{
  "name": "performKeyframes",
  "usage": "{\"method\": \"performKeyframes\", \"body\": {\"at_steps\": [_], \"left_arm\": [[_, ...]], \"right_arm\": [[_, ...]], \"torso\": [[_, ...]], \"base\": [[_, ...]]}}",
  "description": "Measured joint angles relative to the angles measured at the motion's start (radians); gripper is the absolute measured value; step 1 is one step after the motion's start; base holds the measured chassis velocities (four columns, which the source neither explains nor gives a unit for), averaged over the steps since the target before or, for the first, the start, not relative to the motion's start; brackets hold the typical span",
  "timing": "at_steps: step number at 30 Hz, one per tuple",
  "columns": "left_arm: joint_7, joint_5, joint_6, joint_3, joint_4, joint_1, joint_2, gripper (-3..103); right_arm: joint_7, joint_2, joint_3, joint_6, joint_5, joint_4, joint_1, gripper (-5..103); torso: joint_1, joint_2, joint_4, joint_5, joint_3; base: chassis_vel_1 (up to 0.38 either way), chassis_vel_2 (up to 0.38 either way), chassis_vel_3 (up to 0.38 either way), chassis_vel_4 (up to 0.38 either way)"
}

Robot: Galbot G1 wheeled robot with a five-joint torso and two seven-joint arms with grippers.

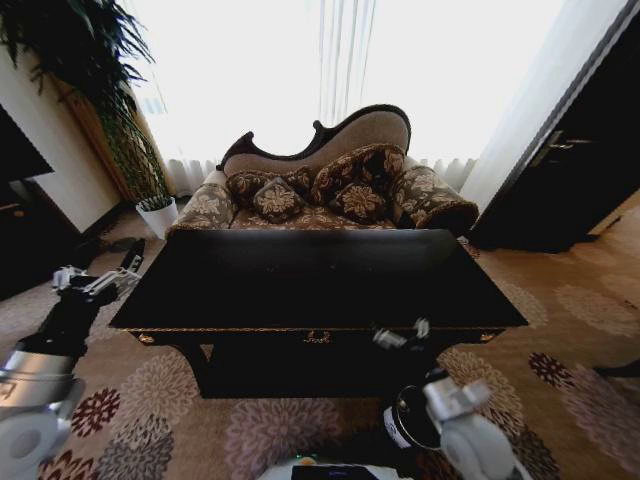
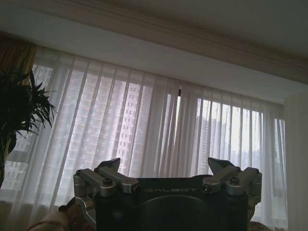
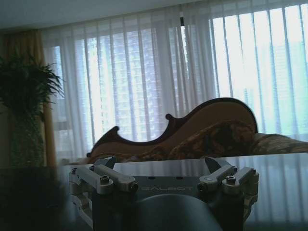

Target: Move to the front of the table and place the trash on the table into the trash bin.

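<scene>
Directly ahead stands one black table (image 1: 300, 280), its glossy top bare, with one trash bin (image 1: 405, 418) on the carpet beneath its front right corner. Two grippers flank it: the left gripper (image 1: 98, 277) off the table's left end, the right gripper (image 1: 402, 336) at the front edge, each with fingers apart.

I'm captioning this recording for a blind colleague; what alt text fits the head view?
A black glossy table stands before the robot, a patterned sofa behind it under bright curtained windows. The left gripper hovers open off the table's left end; the right gripper is open at its front edge, above a dark trash bin.

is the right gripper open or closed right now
Open. In the right wrist view the right gripper has its fingers spread wide apart, nothing between them, at the table edge.
</scene>
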Motion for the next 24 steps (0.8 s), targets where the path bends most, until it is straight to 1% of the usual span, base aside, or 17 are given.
{"method": "performKeyframes", "body": {"at_steps": [1,3,4,5,9,14,17,21,24], "left_arm": [[-0.011,0.015,0.006,0.004,-0.005,0.004,-0.002,100],[-0.034,0.035,0.021,0.005,-0.010,0.008,-0.005,100],[-0.034,0.035,0.021,0.005,-0.010,0.008,-0.005,100],[-0.044,0.039,0.027,0.004,-0.010,0.008,-0.006,100],[-0.071,0.042,0.047,-0.009,-0.008,0.008,-0.009,100],[-0.097,0.042,0.059,-0.026,0.029,0.000,-0.006,100],[-0.111,0.035,0.060,-0.049,0.092,-0.010,0.014,100],[-0.111,0.032,0.060,-0.054,0.123,-0.012,0.018,100],[-0.106,0.031,0.060,-0.048,0.123,-0.012,0.013,100]], "right_arm": [[0.024,0.001,0.035,-0.020,-0.026,0.006,0.008,100],[0.039,0.001,0.091,-0.043,-0.070,0.011,0.012,100],[0.039,0.001,0.091,-0.043,-0.070,0.011,0.012,100],[0.041,-0.001,0.117,-0.055,-0.072,0.016,0.014,100],[0.033,-0.012,0.193,-0.096,-0.032,0.032,0.027,100],[0.004,-0.037,0.232,-0.095,-0.017,0.019,0.046,100],[-0.013,-0.063,0.261,-0.088,0.015,0.016,0.044,100],[-0.017,-0.061,0.265,-0.087,0.032,0.025,0.044,100],[-0.020,-0.051,0.264,-0.087,0.037,0.029,0.045,100]], "torso": [[0.000,0.000,0.0000,0.0000,0.000],[0.000,0.000,0.0000,0.0002,0.000],[0.000,0.000,0.0000,0.0002,0.000],[0.000,0.000,-0.0001,0.0001,0.000],[0.000,0.000,-0.0001,0.0000,0.000],[0.000,0.000,0.0000,0.0001,0.000],[0.000,0.000,-0.0001,-0.0001,0.000],[0.000,0.000,0.0000,-0.0004,0.000],[0.000,0.000,0.0000,-0.0001,0.000]], "base": [[0.000,0.000,0.000,0.000],[0.000,0.000,0.000,0.000],[0.000,0.000,0.000,0.000],[0.000,0.000,0.000,0.000],[0.000,0.000,0.000,0.000],[0.000,0.000,0.000,0.000],[0.000,0.000,0.000,0.000],[0.000,0.000,0.000,0.000],[0.000,0.000,0.000,0.000]]}}
